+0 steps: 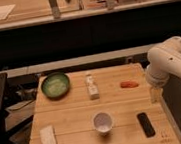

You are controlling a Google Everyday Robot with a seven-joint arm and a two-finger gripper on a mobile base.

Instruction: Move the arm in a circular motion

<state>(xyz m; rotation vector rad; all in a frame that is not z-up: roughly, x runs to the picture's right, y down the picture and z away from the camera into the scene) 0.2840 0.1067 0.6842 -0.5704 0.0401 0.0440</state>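
Observation:
The large white arm (171, 62) of thick rounded segments with small dark dots comes in from the right edge of the camera view. Its bulbous joint hangs over the right edge of the wooden table (70, 117). A pale piece pointing down below that joint looks like the gripper (155, 94). It is beside the table's right edge, right of and a little nearer than the orange object (129, 84). It touches nothing that I can see.
On the table are a green bowl (55, 85) at back left, a white bottle (91, 85) in the middle, a white cup (102, 122) in front, a black flat device (146, 124) at front right and a white pad (47, 137) at front left. A dark counter runs behind.

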